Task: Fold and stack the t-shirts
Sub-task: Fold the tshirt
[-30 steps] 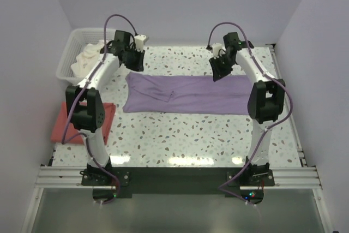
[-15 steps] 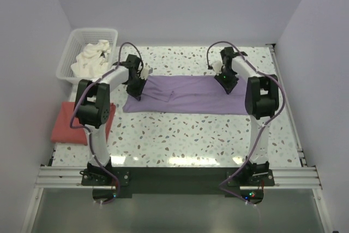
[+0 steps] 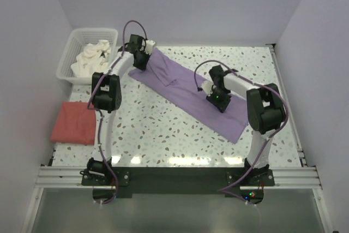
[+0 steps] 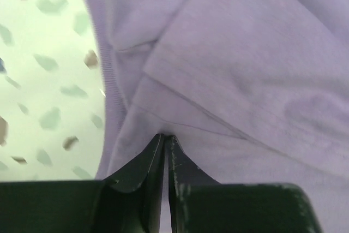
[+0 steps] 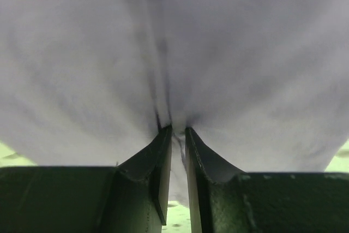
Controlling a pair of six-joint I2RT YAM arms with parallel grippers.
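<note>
The lilac-purple t-shirt lies slantwise on the speckled table, running from back left to front right. My left gripper is shut on the shirt's back-left end. In the left wrist view its fingertips pinch a fold of lilac cloth. My right gripper is shut on the shirt near its middle right. In the right wrist view, cloth bunches between the jaws. The coral-red t-shirt lies folded at the table's left edge, away from both grippers.
A white lattice basket holding crumpled white cloth stands at the back left corner. The speckled tabletop shows bare in front of the lilac shirt. Walls close in on the left, back and right.
The lilac shirt lay level across the table; both grippers closed on it. The left has pulled its end back, the right has dragged its part forward and left, so it lies slanted.
</note>
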